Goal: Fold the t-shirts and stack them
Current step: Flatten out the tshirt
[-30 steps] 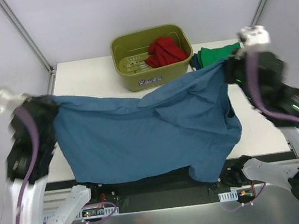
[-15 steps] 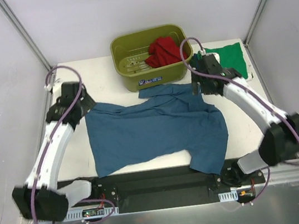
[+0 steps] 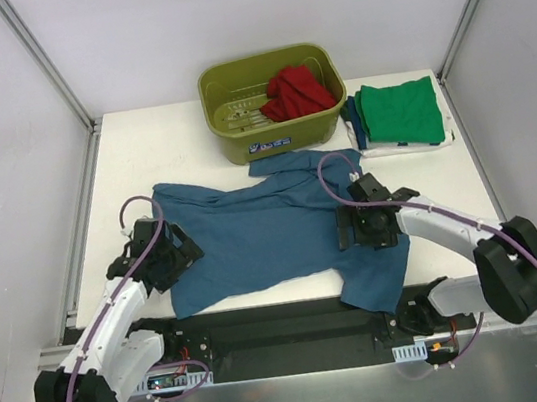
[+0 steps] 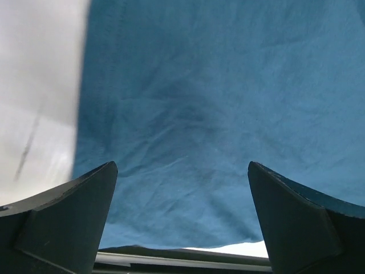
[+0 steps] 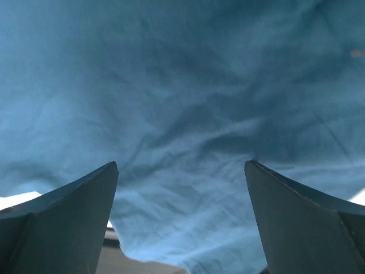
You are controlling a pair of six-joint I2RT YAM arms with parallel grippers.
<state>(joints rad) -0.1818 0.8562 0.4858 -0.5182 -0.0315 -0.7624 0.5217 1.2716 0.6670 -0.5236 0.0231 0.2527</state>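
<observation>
Teal-blue t-shirt (image 3: pixel 263 232): lies spread open and loosely wrinkled on the near half of the table (image 3: pixel 168 140), unfolded. Its far edge reaches close to the front wall of the olive-green tub (image 3: pixel 240 147). Its near right portion hangs over the table's near edge. The left edge of the cloth runs straight, with bare white tabletop beside it.

Left gripper (image 3: pixel 176 258): positioned low over the shirt's near left border. The left wrist view shows both fingers (image 4: pixel 68 211) spread wide, with flat teal cloth and the shirt's edge visible between them. Nothing is held. Whether the fingertips touch the fabric cannot be determined.

Right gripper (image 3: pixel 354 231): positioned low over the shirt's right portion, near where the cloth drops over the table edge. The right wrist view shows the fingers (image 5: pixel 296 217) likewise spread wide over rumpled teal cloth, with nothing gripped between them.

Bright green t-shirt (image 3: pixel 399 111): folded flat at the far right of the table, on top of a small stack with a dark blue layer showing at its left side and a white layer beneath.

Red t-shirt (image 3: pixel 295 91): bunched up inside the tub, against its right side.
</observation>
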